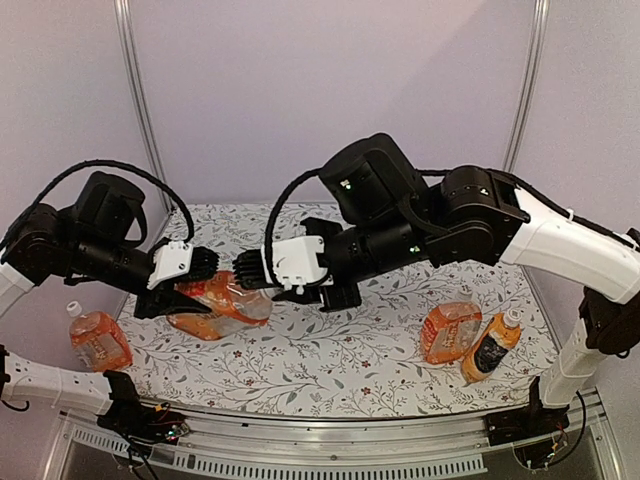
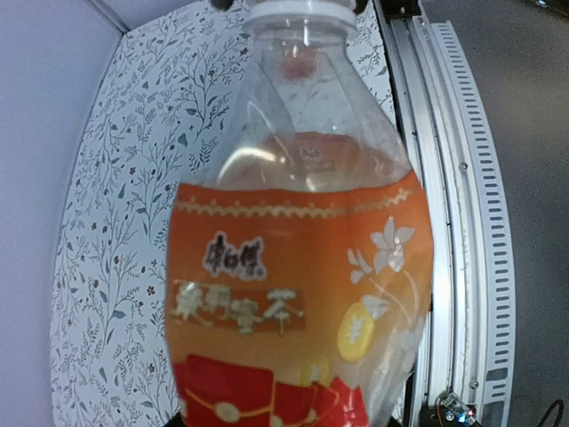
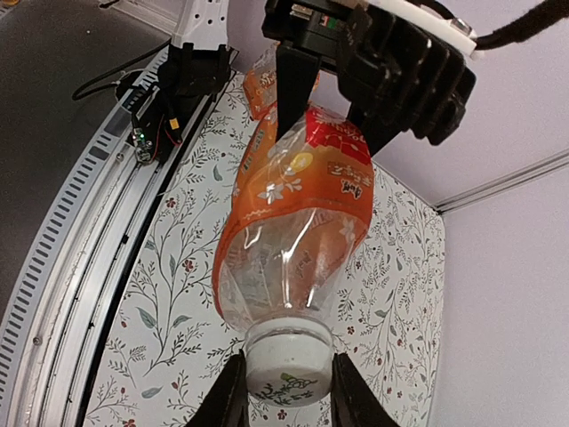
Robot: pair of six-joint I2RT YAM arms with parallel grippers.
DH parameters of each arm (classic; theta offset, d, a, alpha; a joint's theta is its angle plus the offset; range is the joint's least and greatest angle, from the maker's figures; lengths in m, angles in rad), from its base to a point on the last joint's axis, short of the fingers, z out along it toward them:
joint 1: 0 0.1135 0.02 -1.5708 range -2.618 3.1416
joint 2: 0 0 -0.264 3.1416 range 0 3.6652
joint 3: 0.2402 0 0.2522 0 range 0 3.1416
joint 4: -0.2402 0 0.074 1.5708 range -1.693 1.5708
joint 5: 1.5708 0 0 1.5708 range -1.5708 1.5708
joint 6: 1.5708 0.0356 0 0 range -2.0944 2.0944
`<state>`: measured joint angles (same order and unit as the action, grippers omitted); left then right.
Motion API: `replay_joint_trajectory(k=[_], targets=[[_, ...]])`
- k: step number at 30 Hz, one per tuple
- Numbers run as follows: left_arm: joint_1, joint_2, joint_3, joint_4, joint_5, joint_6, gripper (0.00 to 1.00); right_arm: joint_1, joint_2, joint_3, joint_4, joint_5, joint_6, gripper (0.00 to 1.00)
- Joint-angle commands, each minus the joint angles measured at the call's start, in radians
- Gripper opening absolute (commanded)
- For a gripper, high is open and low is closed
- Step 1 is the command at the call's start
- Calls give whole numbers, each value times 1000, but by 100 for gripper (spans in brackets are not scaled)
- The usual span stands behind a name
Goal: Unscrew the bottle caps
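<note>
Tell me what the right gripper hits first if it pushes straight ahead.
The right gripper would meet the white cap between its fingers first, then the bottle the left gripper holds.

The cap (image 3: 289, 366) is white, the bottle (image 2: 302, 294) clear with an orange-red label, the table (image 1: 330, 362) white with grey leafy sprigs.

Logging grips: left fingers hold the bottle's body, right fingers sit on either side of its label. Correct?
No: the right fingers sit on either side of the cap, not the label, as the right wrist view shows. The left fingers do hold the bottle by its body.
</note>
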<state>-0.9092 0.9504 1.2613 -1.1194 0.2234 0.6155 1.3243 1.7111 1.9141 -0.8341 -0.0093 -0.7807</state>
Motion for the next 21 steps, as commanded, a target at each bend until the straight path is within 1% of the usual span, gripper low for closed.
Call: replay_joint_trajectory(k=[1, 2, 4, 5, 7, 8, 9, 11, 12, 13, 14, 15, 16, 17, 18, 19, 20, 21], targets=[[-21, -35, 20, 74, 87, 63, 7, -7, -17, -78, -2, 47, -40, 59], [-20, -39, 11, 83, 65, 67, 7, -7, -30, -85, 28, 56, -9, 68], [-20, -55, -19, 120, -6, 81, 7, -14, -60, -95, 76, 40, 117, 78], [-20, -62, -38, 144, -71, 92, 7, -20, -74, -108, 108, 23, 162, 82], [-20, -74, -76, 211, -189, 121, 5, -35, -112, -153, 188, -17, 300, 94], [-20, -78, -94, 244, -249, 142, 5, -47, -137, -175, 226, -46, 379, 98], [-20, -82, -110, 286, -314, 161, 5, -58, -150, -199, 265, -68, 443, 99], [-20, -90, -145, 380, -431, 205, 7, -79, -170, -213, 298, -93, 633, 99], [-20, -93, -161, 429, -482, 228, 7, -85, -170, -211, 306, -69, 694, 99], [-21, -96, -177, 472, -520, 253, 7, -90, -167, -204, 312, -15, 810, 99], [-21, -100, -195, 514, -555, 275, 7, -93, -160, -192, 311, 73, 887, 98], [-22, -102, -207, 552, -579, 296, 7, -100, -141, -180, 304, 141, 990, 96], [-22, -105, -216, 580, -588, 318, 7, -113, -130, -171, 297, 177, 1078, 92], [-22, -107, -221, 583, -582, 347, 7, -137, -116, -165, 288, 181, 1230, 86], [-22, -111, -229, 587, -578, 378, 7, -157, -100, -165, 295, 149, 1338, 83], [-22, -115, -237, 598, -579, 395, 7, -171, -93, -166, 313, 113, 1395, 80], [-22, -118, -243, 608, -581, 408, 7, -175, -84, -163, 338, 91, 1446, 79], [-22, -119, -247, 610, -583, 415, 7, -174, -74, -158, 358, 68, 1458, 78]])
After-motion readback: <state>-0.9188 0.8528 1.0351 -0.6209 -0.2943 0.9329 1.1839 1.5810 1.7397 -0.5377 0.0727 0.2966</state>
